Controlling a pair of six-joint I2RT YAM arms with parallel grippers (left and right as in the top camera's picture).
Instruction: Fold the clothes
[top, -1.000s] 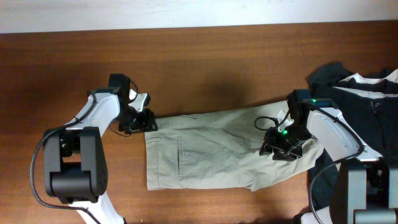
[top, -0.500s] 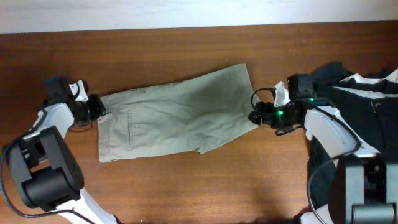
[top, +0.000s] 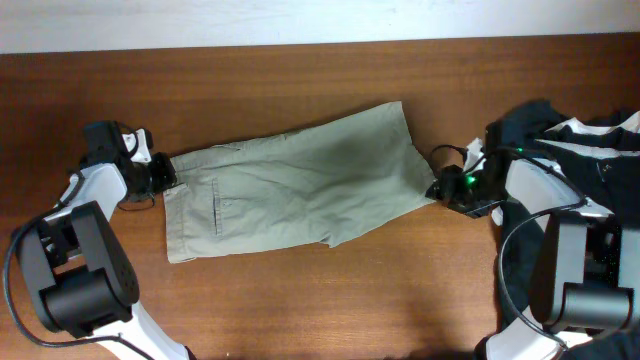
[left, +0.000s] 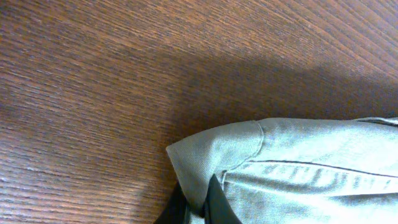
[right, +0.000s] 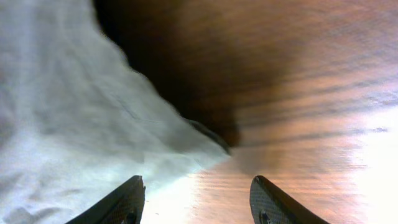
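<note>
Shorts (top: 295, 180) lie flat mid-frame on desk (top: 320, 80). Judged soft, light, limp; grip at corners. Left fingers (left: 214, 202) clamped on waistband corner; right fingers (right: 127, 199) apart beside leg hem.

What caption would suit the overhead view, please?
Khaki cotton shorts spread on brown wooden table between left end effector and right end effector.

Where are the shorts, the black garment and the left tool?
shorts (top: 290, 185): overhead, mid fabric.
black garment (top: 610, 170): overhead, dark body panel.
left tool (top: 163, 173): overhead, fingertips at shorts' corner.
</note>
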